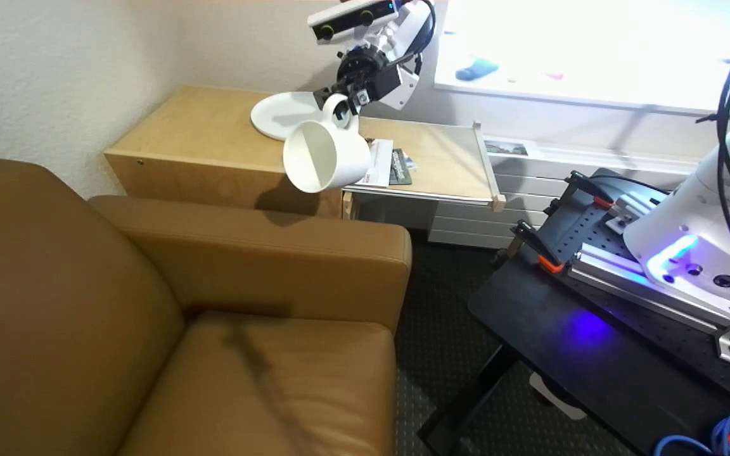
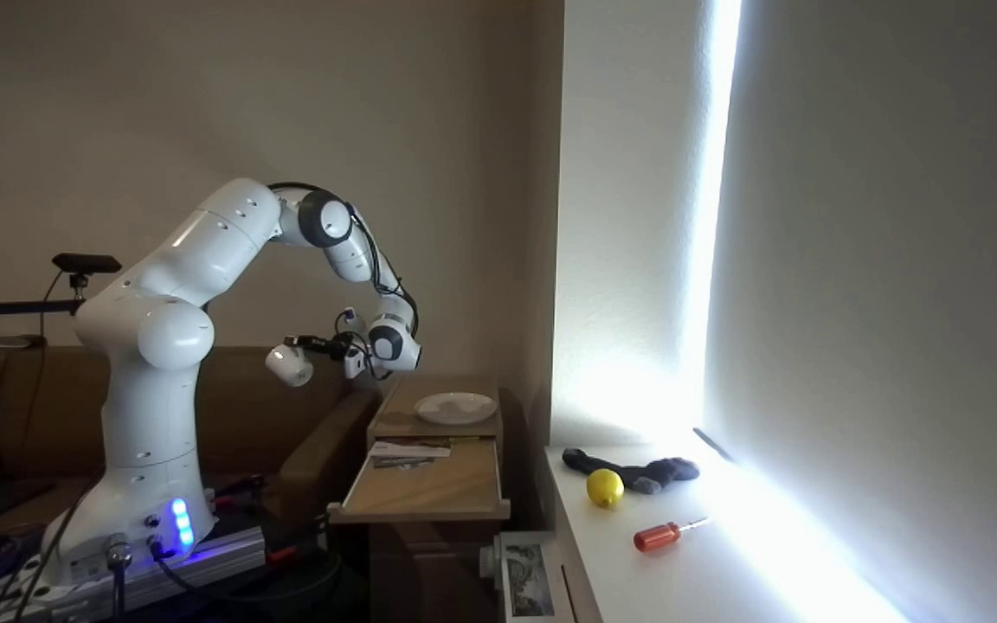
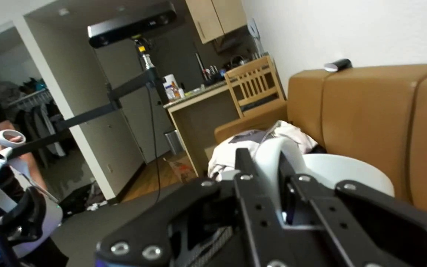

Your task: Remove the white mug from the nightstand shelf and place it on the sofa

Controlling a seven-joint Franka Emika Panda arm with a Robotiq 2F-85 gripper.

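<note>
Holding the small plain white cylindrical ceramic mug in mid-air

Two slim black fingers of the black gripper are clamped on the mug's handle, one to each side, per the wrist view. The mug hangs tilted; in an exterior view its handle sits at 12 o'clock and its mouth faces 9 o'clock.

Bearings from the mug, in an exterior view: the flat round white plate lies between 10 and 11 o'clock, on the flat top of the light tan wooden boxy nightstand. The paler pull-out shelf extends at 3 o'clock, bearing flat printed papers. The large tan-brown leather sofa occupies 6 to 9 o'clock, its broad padded arm just beside the nightstand; whether these two touch cannot be determined. The mug is off the shelf and apart from the sofa cushions.

In an exterior view, a yellow lemon rests on the white ledge; a dark crumpled cloth lies at 2 o'clock from it, a red-handled screwdriver between 4 and 5 o'clock. In the wrist view, a bunched pale cloth spreads across the sofa from 10 to 1 o'clock of the gripper.
</note>
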